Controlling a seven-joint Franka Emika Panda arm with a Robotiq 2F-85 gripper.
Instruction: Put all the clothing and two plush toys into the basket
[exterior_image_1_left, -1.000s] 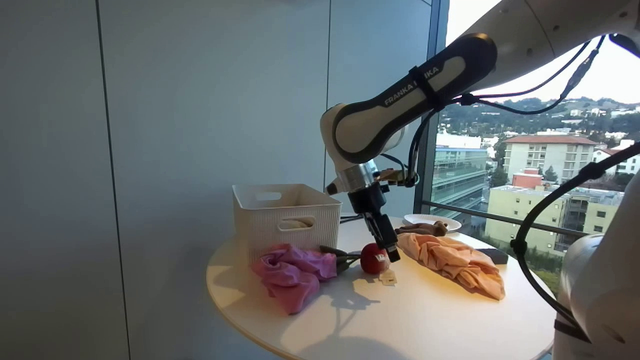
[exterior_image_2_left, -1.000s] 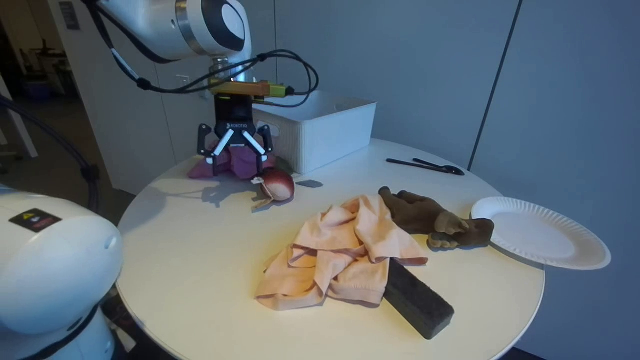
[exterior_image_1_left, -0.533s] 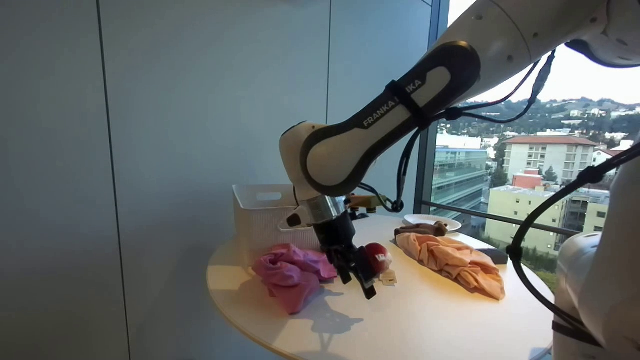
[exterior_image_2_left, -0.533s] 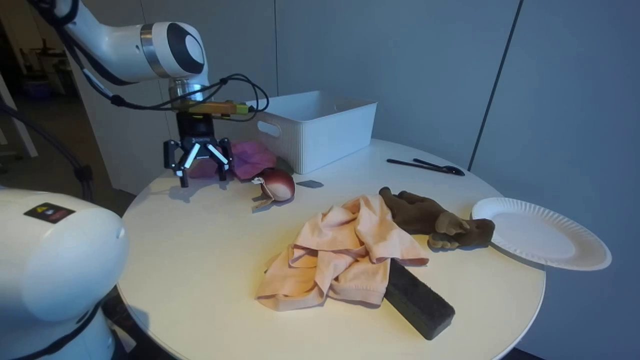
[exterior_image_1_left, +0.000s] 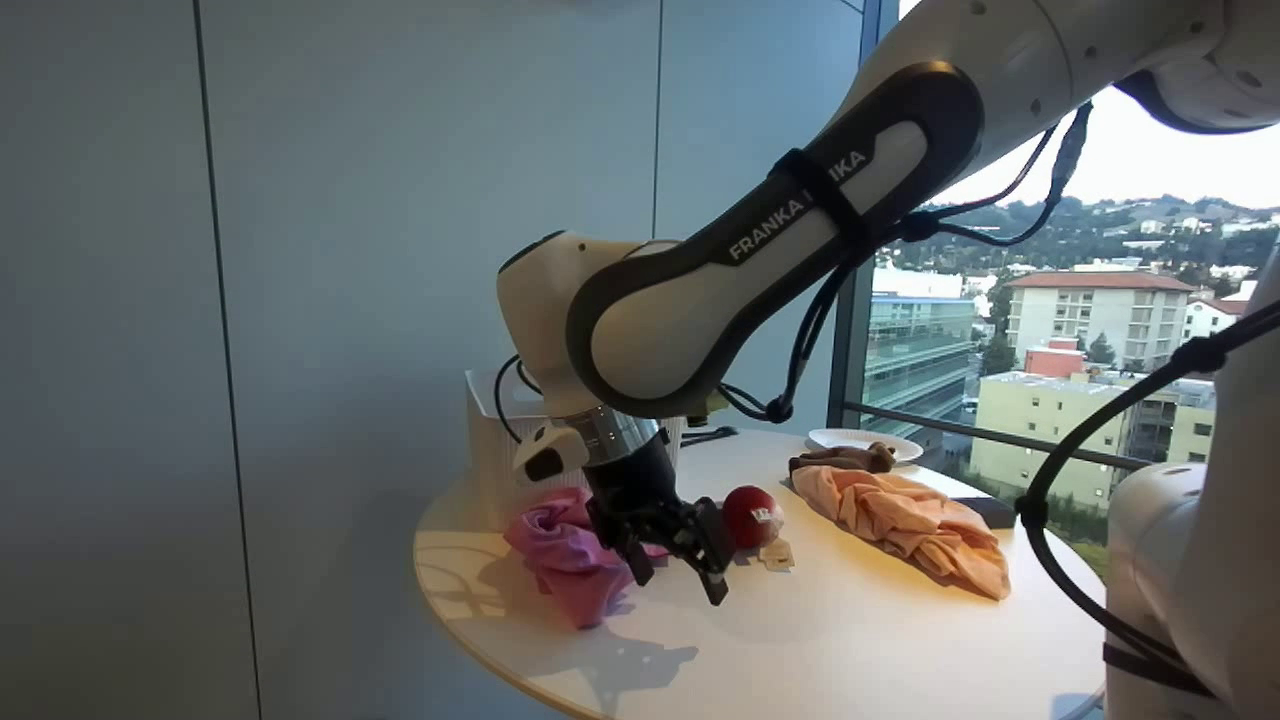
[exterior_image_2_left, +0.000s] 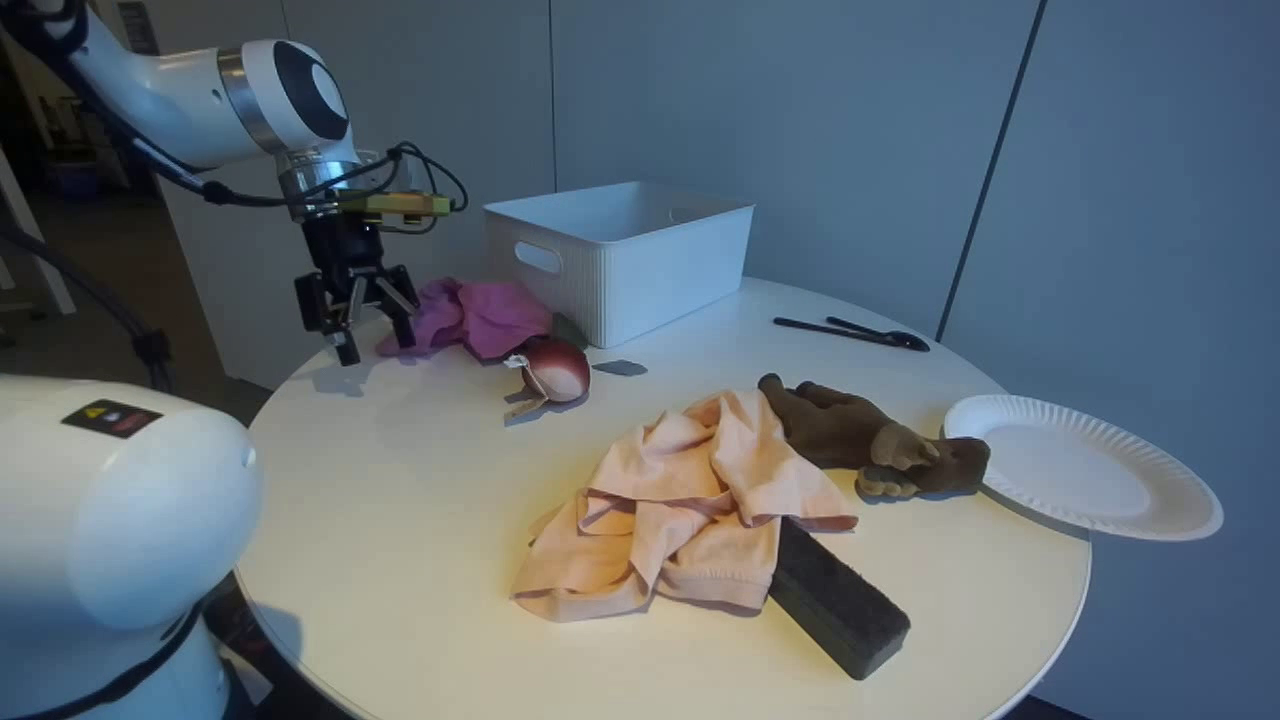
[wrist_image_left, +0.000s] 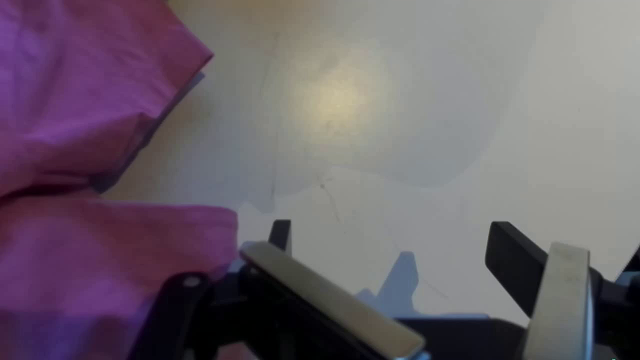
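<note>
end effector (wrist_image_left: 390, 235): wide, wrist view bottom
pink cloth (wrist_image_left: 100, 100): left there
basket (exterior_image_2_left: 672, 285): upper centre in an exterior view

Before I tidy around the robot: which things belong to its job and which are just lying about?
Job:
purple cloth
peach cloth
brown plush toy
red toy, apparently plush
white basket

Lying about:
dark block
white plate
black utensils

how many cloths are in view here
2: a purple cloth beside the basket and a peach cloth beside the brown plush toy. The basket's floor is hidden, so others may lie inside.
</note>
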